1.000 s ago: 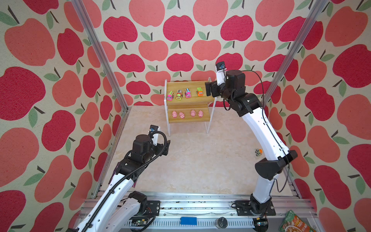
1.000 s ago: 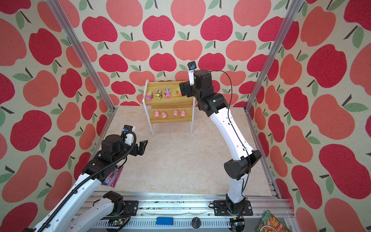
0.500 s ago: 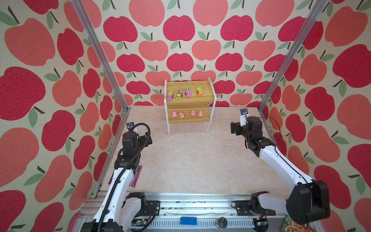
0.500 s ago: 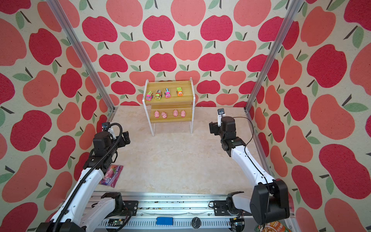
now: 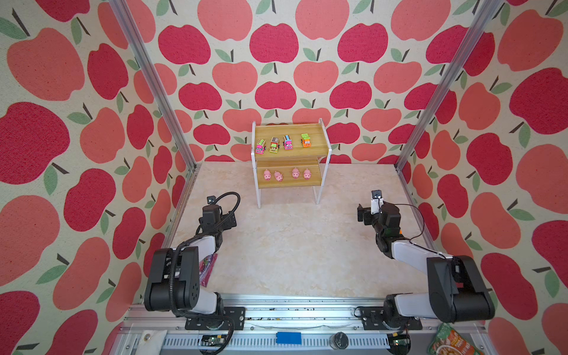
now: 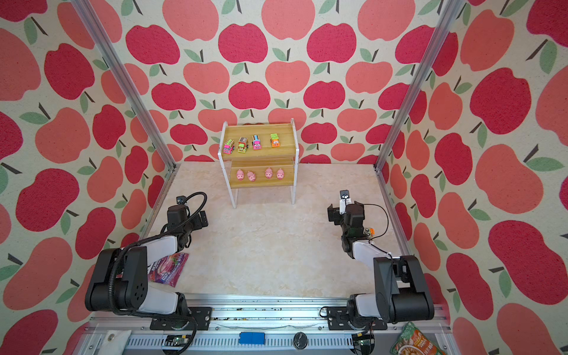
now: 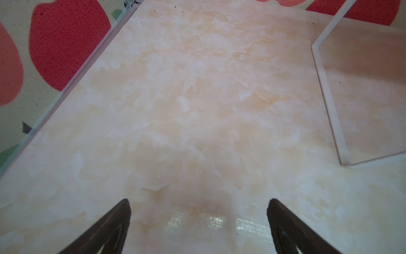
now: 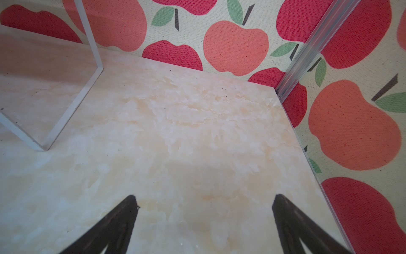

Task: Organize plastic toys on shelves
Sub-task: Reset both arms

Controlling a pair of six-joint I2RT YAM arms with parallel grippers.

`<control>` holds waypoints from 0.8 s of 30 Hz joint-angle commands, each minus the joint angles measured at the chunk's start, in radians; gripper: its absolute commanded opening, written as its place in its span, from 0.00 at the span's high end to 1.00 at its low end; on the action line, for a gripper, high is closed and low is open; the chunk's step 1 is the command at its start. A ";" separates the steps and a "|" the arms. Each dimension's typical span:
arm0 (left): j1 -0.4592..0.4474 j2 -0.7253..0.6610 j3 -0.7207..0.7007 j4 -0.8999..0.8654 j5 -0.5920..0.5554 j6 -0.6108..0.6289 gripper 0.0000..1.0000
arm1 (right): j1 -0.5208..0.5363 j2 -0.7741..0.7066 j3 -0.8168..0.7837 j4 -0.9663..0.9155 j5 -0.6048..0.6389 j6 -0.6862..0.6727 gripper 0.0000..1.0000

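Four trucks [image 5: 274,144] top, four pigs [image 5: 278,176] below; left tool [image 7: 198,201], right tool [image 8: 204,198] splayed, empty; seems done, park clear of shelves [image 5: 318,148].

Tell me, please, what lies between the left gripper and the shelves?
Nothing: only bare tabletop separates the left gripper and the white leg of the shelves, shown in the left wrist view and both top views.
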 commanded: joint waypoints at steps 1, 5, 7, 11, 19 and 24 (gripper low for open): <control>0.008 -0.018 -0.048 0.221 -0.052 0.031 0.01 | -0.012 -0.016 -0.047 0.057 -0.018 -0.001 0.01; 0.056 0.007 -0.172 0.512 -0.011 0.046 0.01 | -0.027 0.073 -0.063 0.130 -0.031 0.019 0.01; 0.055 0.060 -0.179 0.560 0.031 0.054 0.01 | -0.038 0.073 -0.084 0.173 -0.052 0.019 0.01; 0.001 0.146 -0.160 0.621 -0.016 0.125 0.01 | -0.100 0.148 -0.165 0.398 -0.114 0.072 0.01; 0.028 0.141 -0.150 0.587 -0.049 0.074 0.01 | -0.098 0.216 -0.097 0.316 -0.144 0.055 0.01; 0.023 0.140 -0.150 0.594 -0.054 0.080 0.01 | -0.099 0.229 -0.102 0.353 -0.115 0.065 0.01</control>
